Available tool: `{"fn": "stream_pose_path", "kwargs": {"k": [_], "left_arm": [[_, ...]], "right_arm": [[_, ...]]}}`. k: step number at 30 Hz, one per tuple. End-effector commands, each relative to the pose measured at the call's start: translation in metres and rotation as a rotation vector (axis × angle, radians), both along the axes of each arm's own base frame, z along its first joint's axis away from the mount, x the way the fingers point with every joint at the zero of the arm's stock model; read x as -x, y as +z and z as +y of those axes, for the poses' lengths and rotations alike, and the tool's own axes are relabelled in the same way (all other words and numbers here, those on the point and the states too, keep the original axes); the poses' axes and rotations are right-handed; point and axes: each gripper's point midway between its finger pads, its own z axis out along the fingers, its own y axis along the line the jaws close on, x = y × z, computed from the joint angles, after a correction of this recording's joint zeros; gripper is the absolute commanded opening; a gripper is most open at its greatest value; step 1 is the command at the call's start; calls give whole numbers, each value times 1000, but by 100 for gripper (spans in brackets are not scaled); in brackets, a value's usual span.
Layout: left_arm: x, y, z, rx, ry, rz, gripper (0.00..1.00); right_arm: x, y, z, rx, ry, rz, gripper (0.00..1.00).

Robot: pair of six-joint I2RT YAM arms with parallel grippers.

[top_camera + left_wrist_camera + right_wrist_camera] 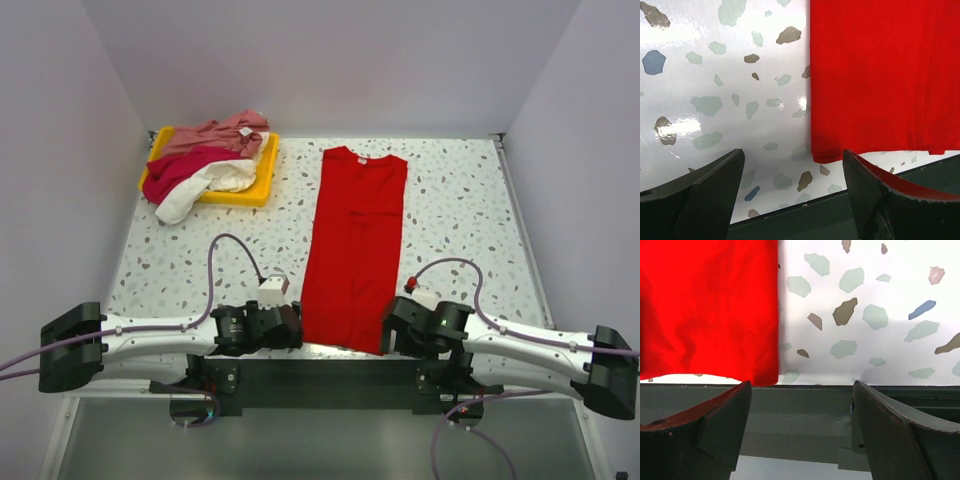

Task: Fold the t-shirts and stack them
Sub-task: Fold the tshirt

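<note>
While the red shirt [355, 250] lies as a long strip mid-frame in the top view, my left pincer [793, 165] and right pincer [802, 395] hang wide and empty at its lower corners, so I judge the next move is nipping both and folding upward.

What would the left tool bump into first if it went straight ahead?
Probably the near corner of the red t-shirt, or the speckled table just beside it. The open left tool points right at that hem corner, though depth is hard to judge.
</note>
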Motion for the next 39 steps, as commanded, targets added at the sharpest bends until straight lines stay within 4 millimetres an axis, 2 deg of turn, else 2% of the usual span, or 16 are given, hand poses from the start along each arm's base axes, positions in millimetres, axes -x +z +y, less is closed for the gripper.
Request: {"fn": "stream_pose_path", "kwargs": {"k": [1,4,12,15,19,29,33,36,39], "left_arm": [[-1,0,2,-13,-2,-9,84],[-2,0,5,-17,5,-15,83],[-3,0,2,-3,9,-19,82],[-3,-1,-3,9,1,-16,80],[-2,-7,-3,-6,-1,-7,79],[-8,-5,-4,-36,1,-32,73],[-8,-8,-4,-56,2,-26,67],[-8,-9,-4,-64,4,-21,58],[-8,-8,-5,-59,1,-19,57]], "right_arm": [[-3,0,-11,30,-54,-25,85],[-4,-3,-6,21,-49,-27,84],[-12,-7,27,-1,5,-30,78],[-12,-8,33,3,22,-30,72],[-10,-9,33,24,31,-32,59],[-17,-7,43,-2,43,-75,35],[-20,-8,49,-12,51,-88,18],[-22,-10,51,-3,55,-90,11],[-22,-12,51,7,60,-87,10]]}}
